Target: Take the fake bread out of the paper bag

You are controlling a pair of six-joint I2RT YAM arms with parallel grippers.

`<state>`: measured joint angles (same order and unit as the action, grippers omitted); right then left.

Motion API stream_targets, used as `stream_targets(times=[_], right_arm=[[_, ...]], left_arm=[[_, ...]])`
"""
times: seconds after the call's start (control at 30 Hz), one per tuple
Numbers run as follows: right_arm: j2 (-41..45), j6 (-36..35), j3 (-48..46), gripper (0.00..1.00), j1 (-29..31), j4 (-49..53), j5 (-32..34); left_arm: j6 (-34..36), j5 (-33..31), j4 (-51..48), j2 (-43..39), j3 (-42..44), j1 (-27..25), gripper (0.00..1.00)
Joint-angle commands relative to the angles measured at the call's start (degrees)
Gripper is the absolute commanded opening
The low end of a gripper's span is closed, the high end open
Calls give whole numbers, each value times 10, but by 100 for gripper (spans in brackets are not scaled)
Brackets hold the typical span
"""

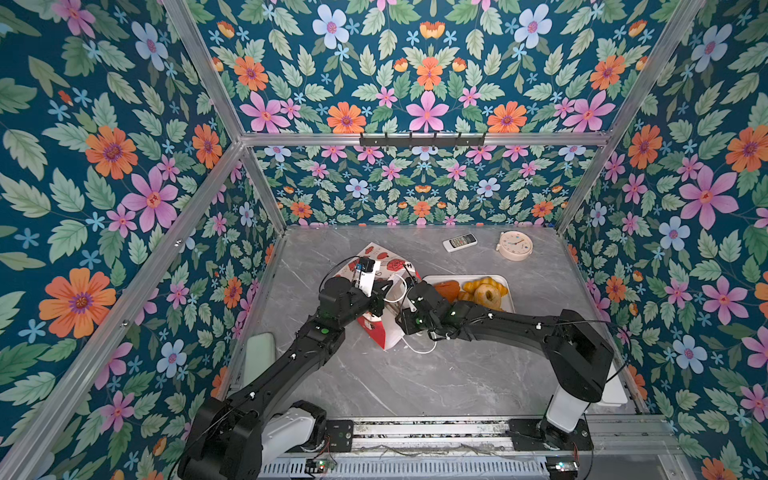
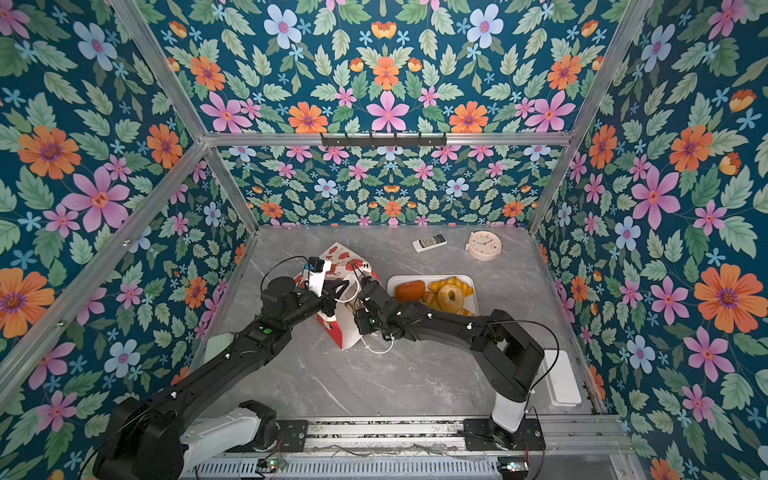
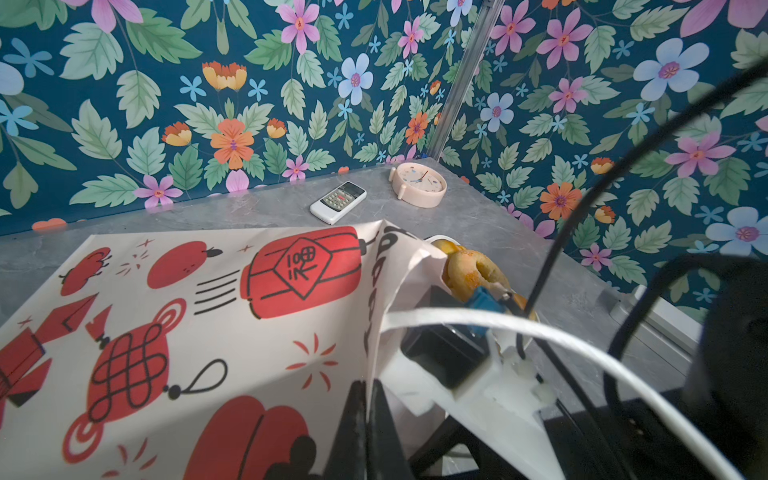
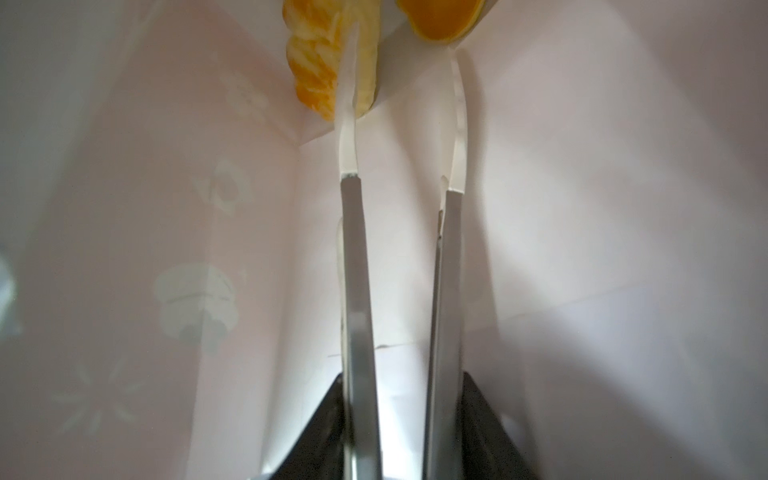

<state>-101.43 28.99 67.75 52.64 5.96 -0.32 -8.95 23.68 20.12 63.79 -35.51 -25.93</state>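
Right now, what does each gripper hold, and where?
The left gripper pinches the bag by its mouth edge. The right gripper holds empty tongs inside the bag.

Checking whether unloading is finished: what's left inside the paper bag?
Inside the paper bag, the right hand's tongs, open, point at a twisted yellow pastry and a second yellow piece, cropped, at its far end. Anything beyond the frame's edge is hidden.

One bag [image 1: 385,330], one remote [image 1: 459,242], one clock [image 1: 515,246]

Left end effector [image 3: 368,419] clamped closed; right end effector [image 4: 405,104] slightly parted; arms converge
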Motion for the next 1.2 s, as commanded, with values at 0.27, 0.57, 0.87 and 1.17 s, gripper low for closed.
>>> stream_targets(times=[0.27, 0.57, 0.87, 1.17], right_arm=[[-31, -2, 25, 39, 1, -60, -21], [-19, 9, 15, 38, 0, -48, 45], [-4, 38, -14, 37, -12, -40, 63], [-9, 51, -13, 37, -15, -51, 45]], left_arm=[[-28, 25, 41, 21, -9, 0, 1], [-47, 12, 48, 27, -3, 0, 1], [-62, -18, 48, 36, -4, 0, 1], [-73, -57, -14, 52, -42, -1, 0]])
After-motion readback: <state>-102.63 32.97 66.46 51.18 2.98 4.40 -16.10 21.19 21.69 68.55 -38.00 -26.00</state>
